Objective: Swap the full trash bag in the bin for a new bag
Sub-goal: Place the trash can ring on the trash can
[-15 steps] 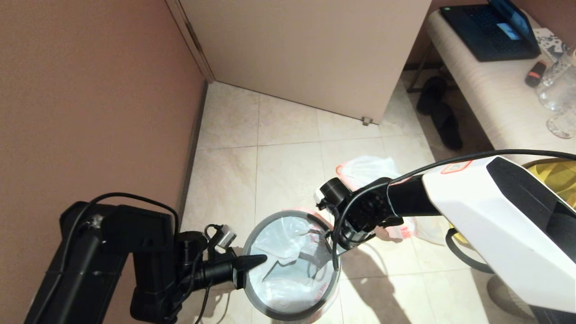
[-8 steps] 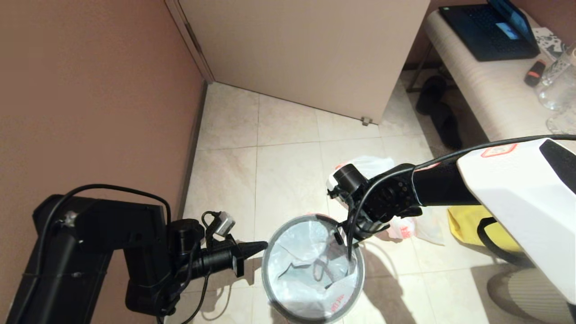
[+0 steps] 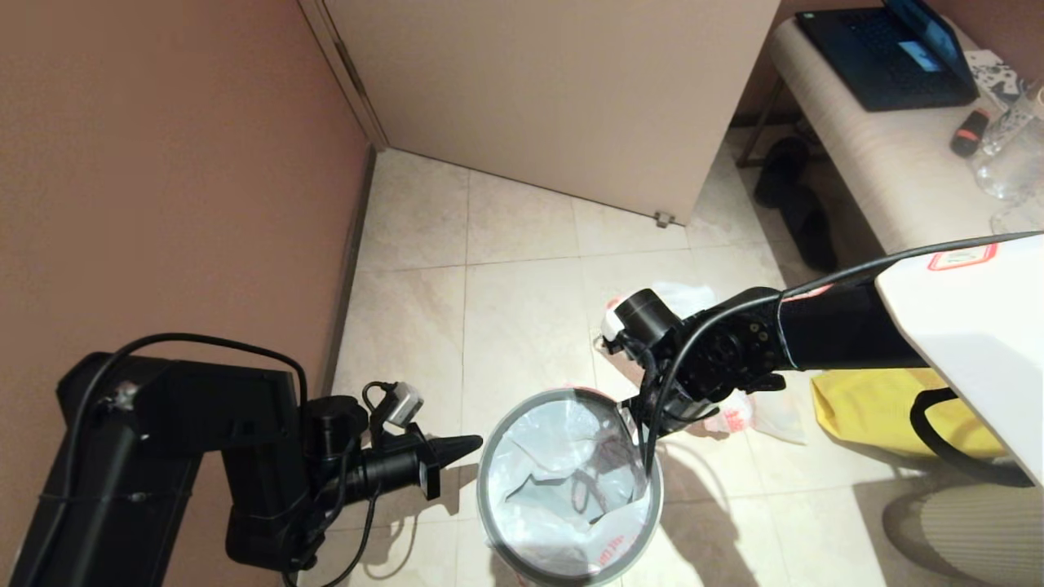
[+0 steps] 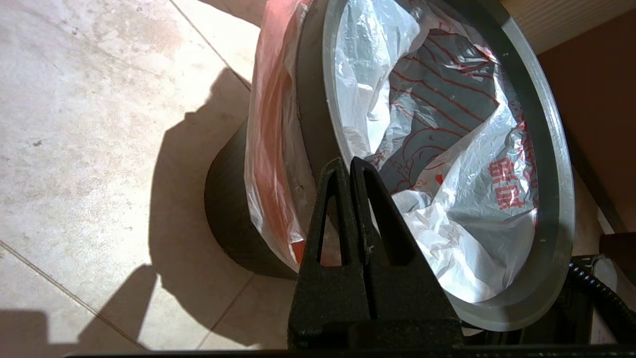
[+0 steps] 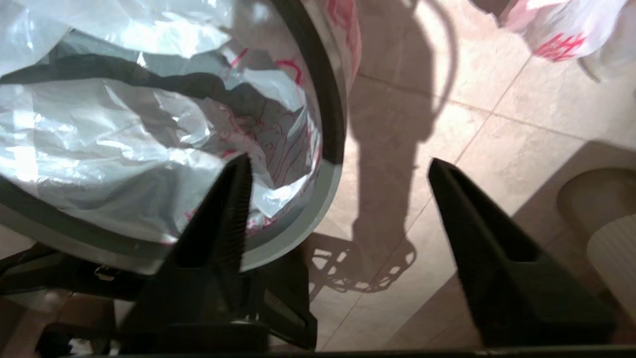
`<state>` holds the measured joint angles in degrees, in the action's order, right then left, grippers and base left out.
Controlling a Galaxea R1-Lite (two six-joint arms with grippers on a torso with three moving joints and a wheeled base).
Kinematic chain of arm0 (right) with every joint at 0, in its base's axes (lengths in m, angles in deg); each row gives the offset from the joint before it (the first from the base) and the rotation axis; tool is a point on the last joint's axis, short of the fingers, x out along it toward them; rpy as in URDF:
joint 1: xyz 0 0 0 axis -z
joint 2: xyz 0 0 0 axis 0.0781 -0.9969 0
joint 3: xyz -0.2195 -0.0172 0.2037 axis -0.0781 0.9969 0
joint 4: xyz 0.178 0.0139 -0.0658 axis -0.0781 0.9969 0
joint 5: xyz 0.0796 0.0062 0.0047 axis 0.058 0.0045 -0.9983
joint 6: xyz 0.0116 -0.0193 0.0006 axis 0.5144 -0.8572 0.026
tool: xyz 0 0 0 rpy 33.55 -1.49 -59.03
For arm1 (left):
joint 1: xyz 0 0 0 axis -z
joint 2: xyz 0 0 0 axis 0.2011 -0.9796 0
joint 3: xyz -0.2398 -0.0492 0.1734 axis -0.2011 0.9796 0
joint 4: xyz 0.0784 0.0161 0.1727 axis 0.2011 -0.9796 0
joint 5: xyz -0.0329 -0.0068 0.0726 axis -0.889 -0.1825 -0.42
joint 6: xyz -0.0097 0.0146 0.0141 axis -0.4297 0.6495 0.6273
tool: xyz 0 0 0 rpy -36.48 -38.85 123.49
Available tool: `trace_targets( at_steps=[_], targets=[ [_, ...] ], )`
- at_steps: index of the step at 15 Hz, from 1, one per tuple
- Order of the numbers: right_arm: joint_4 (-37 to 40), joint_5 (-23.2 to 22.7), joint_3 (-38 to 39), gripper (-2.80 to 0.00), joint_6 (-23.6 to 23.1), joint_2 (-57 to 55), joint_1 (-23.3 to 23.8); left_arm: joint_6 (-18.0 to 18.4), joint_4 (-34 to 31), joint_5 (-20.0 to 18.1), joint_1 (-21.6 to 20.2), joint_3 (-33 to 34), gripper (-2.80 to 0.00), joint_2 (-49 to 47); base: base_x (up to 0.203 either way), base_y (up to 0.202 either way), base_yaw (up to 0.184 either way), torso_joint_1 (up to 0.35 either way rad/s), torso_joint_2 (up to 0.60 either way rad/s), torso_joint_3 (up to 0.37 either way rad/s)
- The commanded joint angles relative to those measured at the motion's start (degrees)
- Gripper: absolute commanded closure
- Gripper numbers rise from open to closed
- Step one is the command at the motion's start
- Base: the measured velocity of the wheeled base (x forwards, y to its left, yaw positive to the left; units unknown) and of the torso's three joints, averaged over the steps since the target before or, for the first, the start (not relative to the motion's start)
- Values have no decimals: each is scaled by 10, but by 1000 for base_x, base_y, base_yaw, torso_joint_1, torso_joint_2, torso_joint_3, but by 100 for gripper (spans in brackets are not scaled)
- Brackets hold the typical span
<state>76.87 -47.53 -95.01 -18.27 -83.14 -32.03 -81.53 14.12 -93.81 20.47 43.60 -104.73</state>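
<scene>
1. Head view: the small round black plastic bin with its loose grey hoop stands at about 6 o'clock on the tiled floor. The thin translucent white new bag with red cartoon drawing lines it. The lumpy white full trash bag lies at 2 o'clock from the bin, largely hidden behind the right arm, beside a yellow cloth tote. The left gripper, clenched and empty, points at the hoop's 9 o'clock edge.
2. Left wrist view: the pink band folds over outside the bin wall. The film looks feather-light, soft and slippery, easily torn; the folded band seems the safest hold.
3. Right wrist view: the right gripper is spread wide, grasping nothing, one finger over the liner, the other over floor. The bin's bottom is hidden by crumpled film.
</scene>
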Motion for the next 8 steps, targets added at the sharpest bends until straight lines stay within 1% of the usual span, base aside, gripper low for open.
trace_targets(
  at_steps=[1,2,3,4,5,8],
  targets=[
    [-4,-39,11,0,17,13,2,-1,26,-3,0,1,0,-1,0,0,0,0,0,0],
    [-4,-83,11,0,33,18,6,-2,26,-3,1,3,0,-1,0,0,0,0,0,0],
    [-4,-146,17,0,43,26,18,-2,26,-3,1,3,0,0,0,0,0,0,0,0],
    [-6,-197,31,0,47,34,34,-2,26,-3,1,5,0,2,0,0,0,0,0,0],
    [-14,-237,51,0,44,38,56,-3,26,-4,1,7,0,7,0,0,0,0,0,0],
    [-93,-260,120,0,29,21,95,-9,26,-4,10,17,0,25,0,0,0,0,0,0]
  ],
)
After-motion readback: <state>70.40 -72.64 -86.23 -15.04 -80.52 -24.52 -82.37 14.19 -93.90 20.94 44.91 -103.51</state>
